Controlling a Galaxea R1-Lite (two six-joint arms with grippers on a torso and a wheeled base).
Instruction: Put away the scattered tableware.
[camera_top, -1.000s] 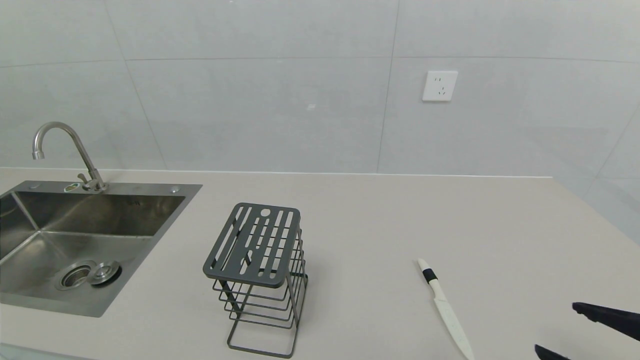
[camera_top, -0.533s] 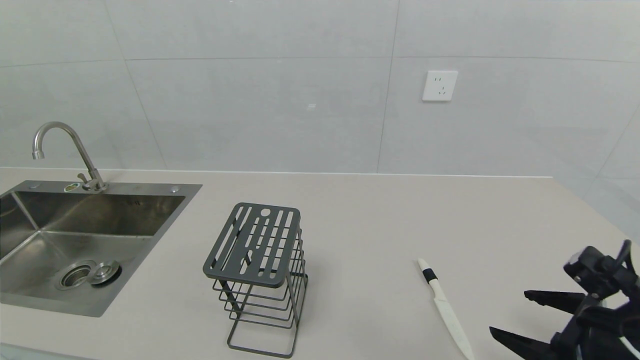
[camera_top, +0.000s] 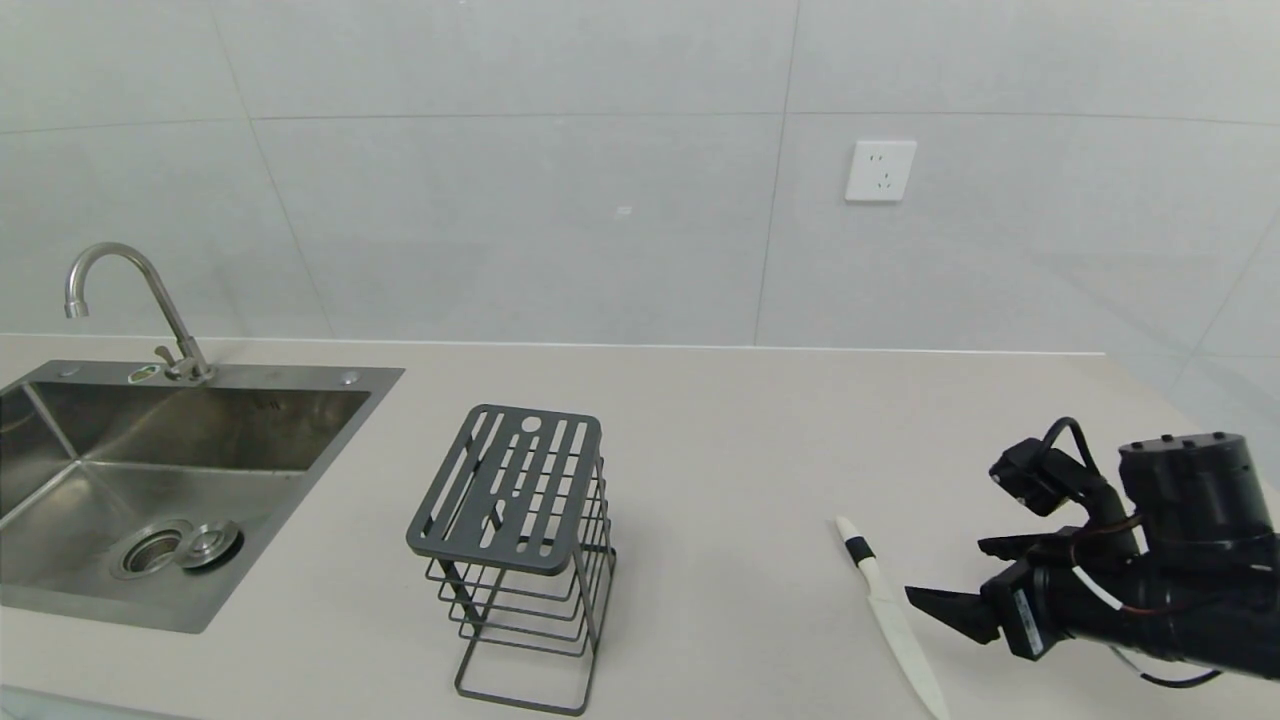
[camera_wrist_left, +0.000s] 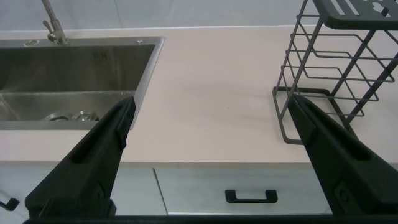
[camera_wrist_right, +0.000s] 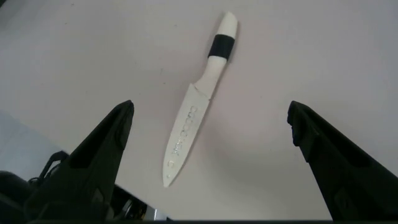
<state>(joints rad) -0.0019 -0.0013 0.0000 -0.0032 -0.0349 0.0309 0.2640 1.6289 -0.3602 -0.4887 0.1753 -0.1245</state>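
Observation:
A white knife (camera_top: 885, 605) with a black band on its handle lies flat on the pale countertop (camera_top: 750, 430), right of a dark wire knife rack (camera_top: 510, 520). My right gripper (camera_top: 948, 570) hovers open just to the right of the knife and above it. In the right wrist view the knife (camera_wrist_right: 198, 102) lies between and below the spread fingers of this gripper (camera_wrist_right: 210, 109), apart from them. My left gripper (camera_wrist_left: 210, 102) is open and holds nothing, off the counter's front edge, with the rack (camera_wrist_left: 336, 74) to one side ahead of it.
A steel sink (camera_top: 60, 590) with a curved faucet (camera_top: 120, 290) takes up the counter's left end. A wall socket (camera_top: 880, 171) sits on the tiled wall behind. A drawer with a black handle (camera_wrist_left: 250, 197) lies under the counter front.
My right arm has come in from the lower right corner, moving down and leftward, and its open gripper now hangs beside the knife. Knife and rack have stayed put.

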